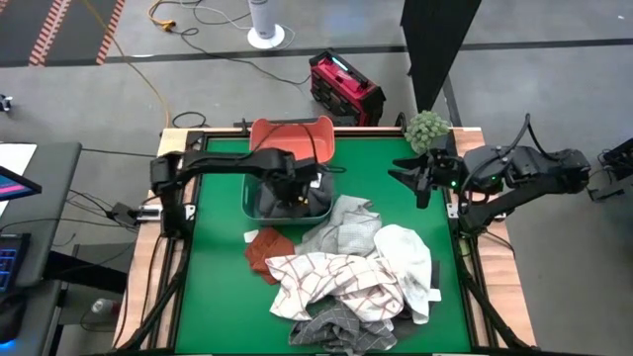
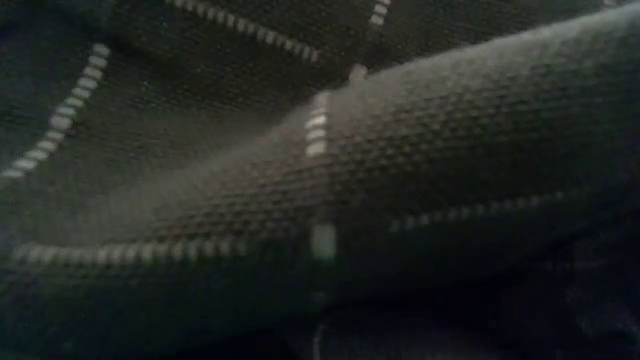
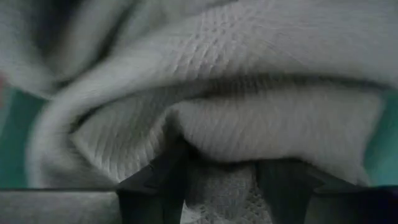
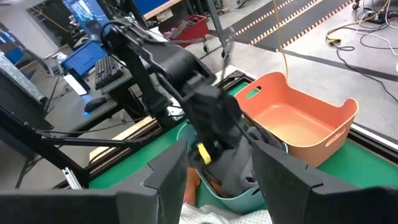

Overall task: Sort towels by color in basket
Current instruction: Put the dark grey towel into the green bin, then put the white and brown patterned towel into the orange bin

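High view: the left gripper [image 1: 294,190] is seen down inside the teal tub [image 1: 255,203], jaws partly closed around a grey towel [image 3: 249,118]. Remaining towels [image 1: 346,272] are heaped mid-table. The right gripper [image 1: 420,178] is parked near the right edge, fingers apart, nothing held.

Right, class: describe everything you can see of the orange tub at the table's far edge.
The orange tub is a smooth, plastic-looking, rounded-rectangular bin with a cut-out handle slot in each end wall and nothing visible inside. It stands upright on the green table, directly behind the teal tub where the left gripper works; the two look to touch.
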### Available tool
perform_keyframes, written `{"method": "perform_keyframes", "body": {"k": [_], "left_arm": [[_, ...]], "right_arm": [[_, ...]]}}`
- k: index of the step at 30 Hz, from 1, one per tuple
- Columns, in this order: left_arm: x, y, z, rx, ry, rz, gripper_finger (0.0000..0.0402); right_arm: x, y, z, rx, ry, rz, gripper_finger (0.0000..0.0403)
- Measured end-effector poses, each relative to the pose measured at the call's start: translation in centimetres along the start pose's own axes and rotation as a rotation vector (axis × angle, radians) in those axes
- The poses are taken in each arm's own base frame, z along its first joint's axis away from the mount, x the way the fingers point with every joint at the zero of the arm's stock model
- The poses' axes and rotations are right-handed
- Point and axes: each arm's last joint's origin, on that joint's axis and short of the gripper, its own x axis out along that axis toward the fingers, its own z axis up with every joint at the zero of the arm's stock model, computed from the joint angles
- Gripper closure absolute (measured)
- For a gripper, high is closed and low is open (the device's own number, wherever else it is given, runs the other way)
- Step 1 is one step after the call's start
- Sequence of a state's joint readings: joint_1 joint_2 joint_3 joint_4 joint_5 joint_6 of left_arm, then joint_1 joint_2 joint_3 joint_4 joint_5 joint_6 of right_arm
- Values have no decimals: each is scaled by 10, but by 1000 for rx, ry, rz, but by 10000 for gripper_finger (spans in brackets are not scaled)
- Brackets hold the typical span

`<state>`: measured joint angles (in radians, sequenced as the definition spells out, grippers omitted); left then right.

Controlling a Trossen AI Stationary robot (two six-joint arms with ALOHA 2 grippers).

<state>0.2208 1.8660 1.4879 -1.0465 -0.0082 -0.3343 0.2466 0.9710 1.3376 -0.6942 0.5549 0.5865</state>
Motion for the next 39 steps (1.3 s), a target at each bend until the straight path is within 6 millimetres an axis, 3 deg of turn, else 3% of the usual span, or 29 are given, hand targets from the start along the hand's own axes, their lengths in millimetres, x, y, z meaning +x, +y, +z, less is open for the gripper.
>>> {"method": "perform_keyframes", "body": {"k": [4,7,17,22,27,35,39], "left_arm": [[19,-9,1,32,51,-10,240],[16,-11,2,52,27,-24,244],[-74,2,-5,165,-165,-72,252],[-93,0,4,239,-368,-86,252],[-68,-16,26,326,-445,-35,252],[22,-26,45,317,-226,-6,252],[32,-27,44,297,-177,-38,252]], "right_arm": [[0,0,0,0,0,-1,196],[0,0,0,-1,0,-1,196],[0,0,0,-19,0,-1,196],[0,0,0,-19,0,-1,196],[0,0,0,-8,-1,0,196],[-1,3,2,10,-19,24,196],[-1,3,2,9,-23,26,196]]}}
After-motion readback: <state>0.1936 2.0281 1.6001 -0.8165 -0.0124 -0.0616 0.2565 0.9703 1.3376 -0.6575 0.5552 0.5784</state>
